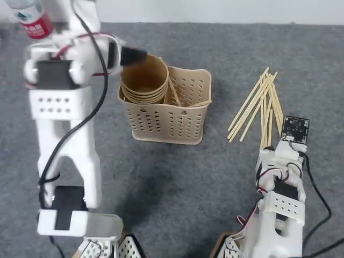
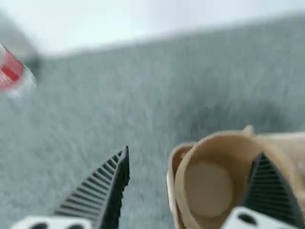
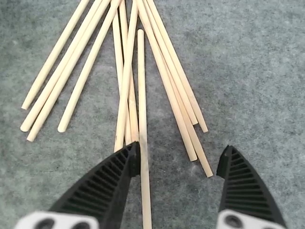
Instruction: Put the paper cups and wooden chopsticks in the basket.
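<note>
The grey desk (image 1: 226, 204) carries all items. The left arm (image 1: 64, 107) extends to the perforated beige basket (image 1: 177, 121), which stands upright near the desk centre. The right arm (image 1: 282, 204) sits at the near edge.

A nested stack of paper cups (image 1: 144, 80) stands in the basket's left end. The left jaws are released and spread wide. One jaw is over the cup stack's mouth, the other outside it.

At least one chopstick (image 1: 174, 92) leans inside the basket beside the cups. The loose wooden chopsticks (image 1: 258, 107) lie fanned on the desk, well apart from the basket. The right jaws are released over their near ends (image 3: 143, 95). One stick runs along one jaw's inner edge.

A plastic bottle (image 1: 32, 19) stands at the far left corner.
</note>
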`<action>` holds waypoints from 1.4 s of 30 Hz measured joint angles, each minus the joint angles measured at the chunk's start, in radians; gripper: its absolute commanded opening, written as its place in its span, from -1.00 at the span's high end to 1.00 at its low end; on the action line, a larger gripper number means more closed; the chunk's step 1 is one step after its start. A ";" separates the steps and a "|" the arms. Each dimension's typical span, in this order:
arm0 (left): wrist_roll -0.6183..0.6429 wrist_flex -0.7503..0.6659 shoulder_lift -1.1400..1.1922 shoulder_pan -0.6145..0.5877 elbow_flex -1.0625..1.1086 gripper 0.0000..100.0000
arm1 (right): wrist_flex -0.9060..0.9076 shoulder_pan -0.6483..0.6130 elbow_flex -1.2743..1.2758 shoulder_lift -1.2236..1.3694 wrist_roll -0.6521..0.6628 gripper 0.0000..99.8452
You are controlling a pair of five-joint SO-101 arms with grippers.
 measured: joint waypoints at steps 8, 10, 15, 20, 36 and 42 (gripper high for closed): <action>-0.087 -0.155 0.000 -0.063 0.350 0.25 | 0.000 0.000 0.000 0.000 0.000 0.47; -0.106 -0.219 -0.009 -0.066 0.428 0.25 | 0.000 0.000 0.000 0.000 0.000 0.47; -0.175 -0.414 -0.037 -0.048 0.628 0.25 | 0.000 0.000 0.000 0.000 0.000 0.47; -0.210 -0.582 -0.046 -0.008 0.756 0.25 | 0.000 -0.002 0.000 0.000 0.000 0.47; -0.216 -0.646 -0.066 0.026 0.832 0.25 | 0.000 -0.002 0.000 0.000 0.000 0.47; -0.285 -0.534 -0.069 0.029 0.830 0.25 | 0.000 0.000 0.000 0.000 0.000 0.47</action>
